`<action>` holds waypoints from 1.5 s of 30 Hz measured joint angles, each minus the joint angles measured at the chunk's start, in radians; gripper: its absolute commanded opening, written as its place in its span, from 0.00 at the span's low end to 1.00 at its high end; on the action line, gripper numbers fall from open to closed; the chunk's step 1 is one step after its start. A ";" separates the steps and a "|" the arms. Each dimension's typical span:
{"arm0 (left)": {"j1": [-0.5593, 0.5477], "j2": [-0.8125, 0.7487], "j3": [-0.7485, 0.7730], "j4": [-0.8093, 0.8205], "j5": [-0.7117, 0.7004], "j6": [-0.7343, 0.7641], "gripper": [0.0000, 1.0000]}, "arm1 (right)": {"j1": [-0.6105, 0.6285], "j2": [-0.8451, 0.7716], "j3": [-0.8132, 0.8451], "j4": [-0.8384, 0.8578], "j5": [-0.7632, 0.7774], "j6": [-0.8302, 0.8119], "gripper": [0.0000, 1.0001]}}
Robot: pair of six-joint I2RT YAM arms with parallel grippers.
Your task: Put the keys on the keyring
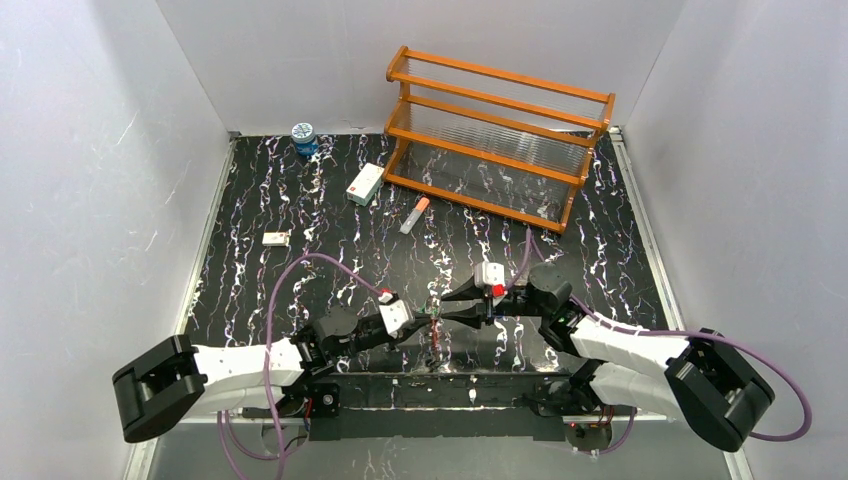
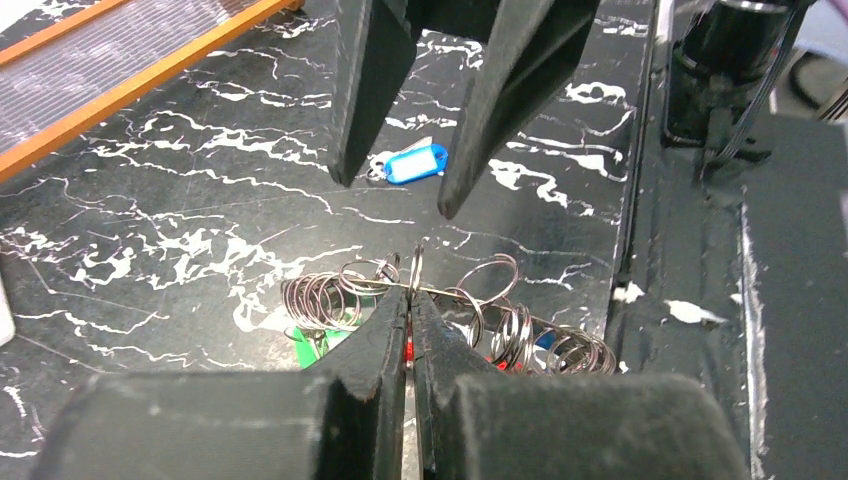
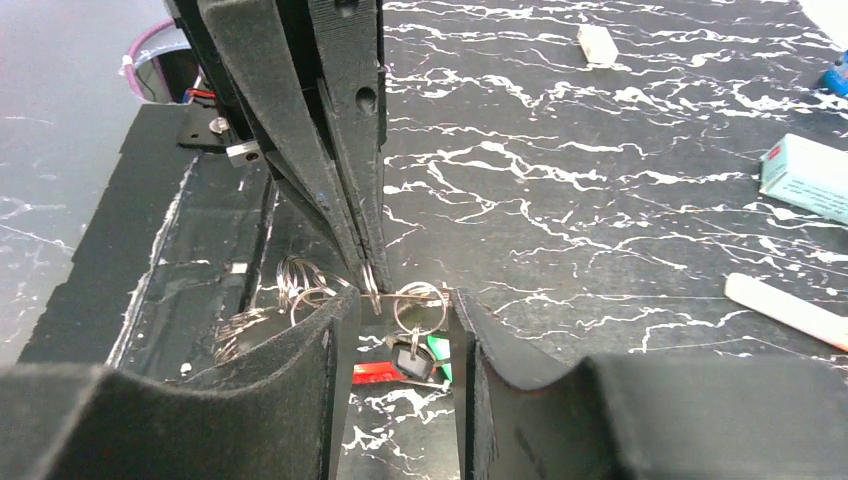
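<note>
Keyring of thin silvery wire (image 2: 445, 293) is clenched in the left gripper (image 2: 410, 295); the right gripper (image 3: 400, 297), jaws released, likely must grasp the keyring to take it over.

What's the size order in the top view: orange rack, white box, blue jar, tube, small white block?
1. orange rack
2. white box
3. blue jar and tube: too close to rank; the tube is longer but thinner
4. small white block
</note>
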 measured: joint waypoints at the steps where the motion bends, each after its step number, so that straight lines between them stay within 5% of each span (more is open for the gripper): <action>1: 0.000 -0.006 0.002 -0.016 0.000 0.019 0.00 | 0.000 -0.009 0.000 -0.009 0.004 -0.008 0.47; 13: -0.014 -0.087 0.064 -0.244 -0.003 0.223 0.00 | 0.000 -0.004 0.013 -0.076 -0.022 -0.081 0.42; 35: -0.040 -0.034 0.165 -0.414 -0.051 0.240 0.00 | 0.079 0.099 0.180 -0.399 0.011 -0.293 0.27; 38: -0.040 -0.034 0.166 -0.414 -0.053 0.239 0.00 | 0.085 0.099 0.182 -0.407 0.022 -0.301 0.22; 41: -0.042 -0.033 0.166 -0.414 -0.055 0.239 0.00 | 0.085 0.099 0.182 -0.406 0.024 -0.300 0.03; 45: -0.043 -0.029 0.167 -0.414 -0.061 0.237 0.02 | 0.085 0.099 0.182 -0.404 0.024 -0.289 0.01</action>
